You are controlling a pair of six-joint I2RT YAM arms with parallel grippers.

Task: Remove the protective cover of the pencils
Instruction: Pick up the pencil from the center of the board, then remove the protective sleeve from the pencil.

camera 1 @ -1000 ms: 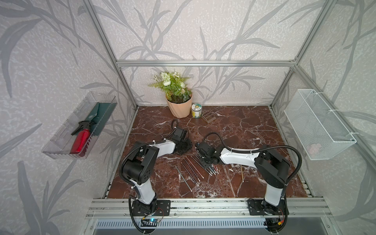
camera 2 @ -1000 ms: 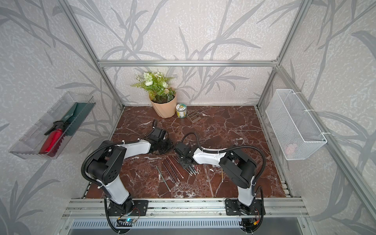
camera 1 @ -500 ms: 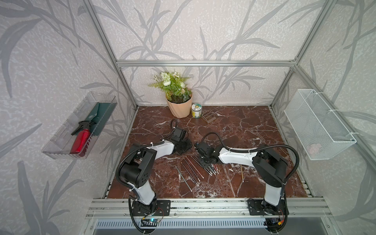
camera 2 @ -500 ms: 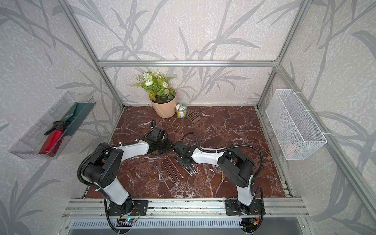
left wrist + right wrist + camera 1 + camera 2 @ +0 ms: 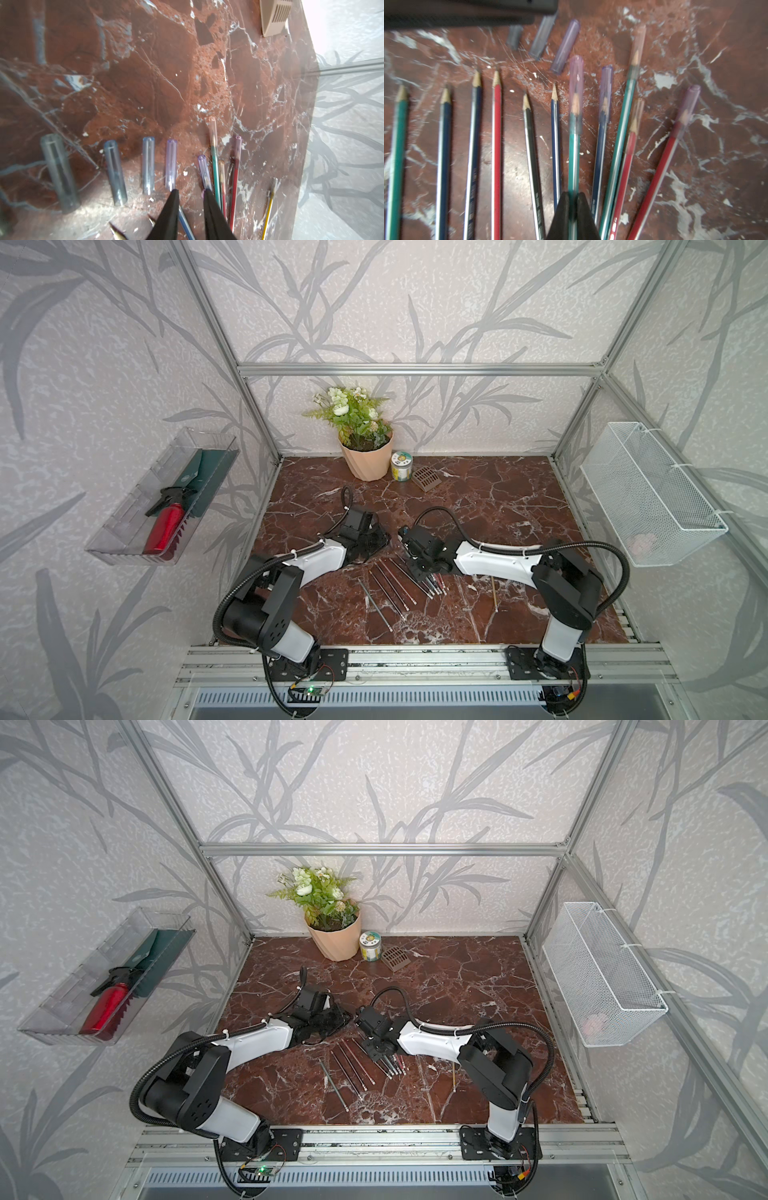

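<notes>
Five of the long thin wooden pencils (image 5: pixel 618 145) fanned on the red-brown marbled bench (image 5: pixel 716 62) carry short translucent plastic caps (image 5: pixel 606 83) in purple, blue or pinkish tints over their points. Six more beside them lie bare-tipped.

The right tool (image 5: pixel 573 195) is clenched on the barrel of a green striped pencil (image 5: pixel 574 162), whose pale purple cap (image 5: pixel 576 83) sits over its tip.

The left wrist view shows four loose caps (image 5: pixel 148 165) lying in a row on the bench, and three of them show in the right wrist view just beyond the bare tips.

The left tool (image 5: pixel 190 192) is released, its black fingers (image 5: pixel 166 218) apart with nothing between them. One fingertip is at the open end of a purple cap that is on a pencil; whether it touches is unclear.

In both top views the pencils (image 5: pixel 392 587) (image 5: pixel 353 1069) lie mid-bench, with both tools low over their far ends.
</notes>
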